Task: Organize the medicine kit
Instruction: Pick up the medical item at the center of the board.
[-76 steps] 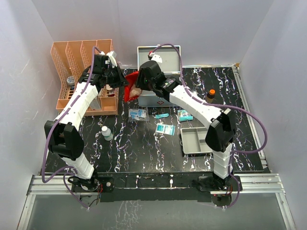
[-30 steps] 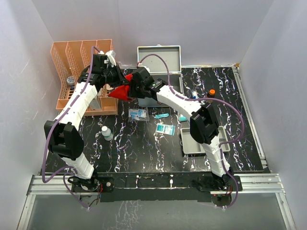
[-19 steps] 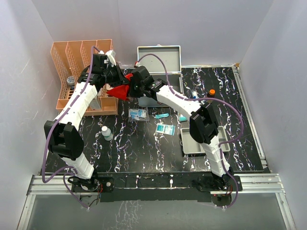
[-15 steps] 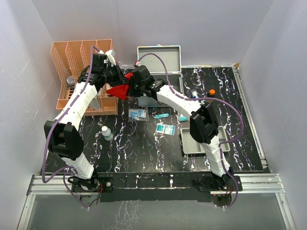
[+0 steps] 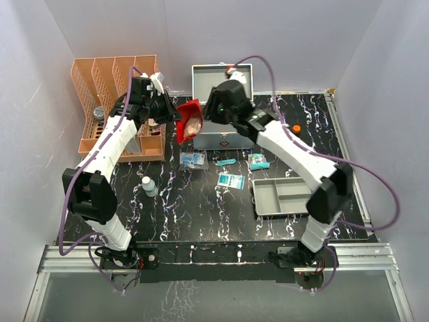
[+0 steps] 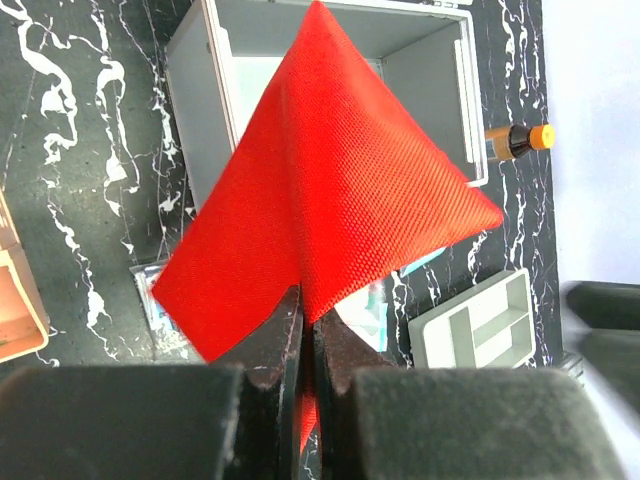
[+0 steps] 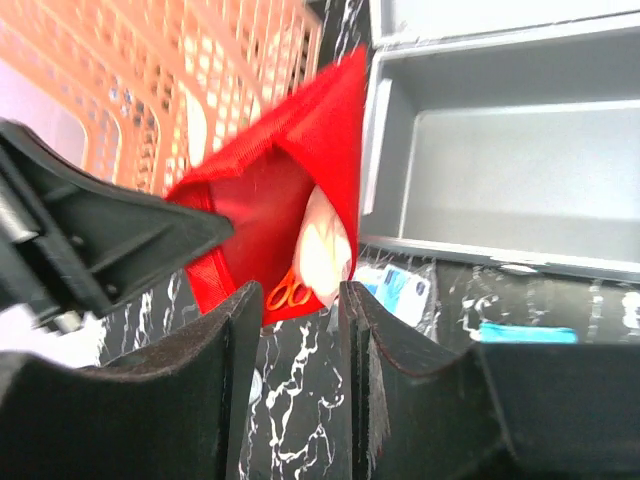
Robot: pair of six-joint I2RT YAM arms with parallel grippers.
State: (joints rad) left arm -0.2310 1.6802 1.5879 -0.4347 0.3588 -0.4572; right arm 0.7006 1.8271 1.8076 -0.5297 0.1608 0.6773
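Note:
The medicine kit (image 5: 224,134) is a silver-grey metal case at the back centre, open, with its lid upright behind it. It looks empty in the right wrist view (image 7: 500,180) and shows in the left wrist view (image 6: 205,90). My left gripper (image 5: 173,114) is shut on the edge of a red pouch (image 5: 190,119) and holds it in the air just left of the case (image 6: 305,310). The pouch (image 7: 270,210) hangs open, with a white item and orange scissors (image 7: 288,293) inside. My right gripper (image 7: 298,300) is open and empty, close beside the pouch (image 5: 209,115).
An orange file rack (image 5: 117,100) stands at the back left. On the table lie a white bottle (image 5: 149,186), packets (image 5: 193,159) (image 5: 231,181) (image 5: 258,161), a grey divided tray (image 5: 285,196) and an orange-capped bottle (image 5: 295,129).
My right gripper has let go of the pouch and drawn back to the right, over the case. The pouch now hangs open from my left gripper.

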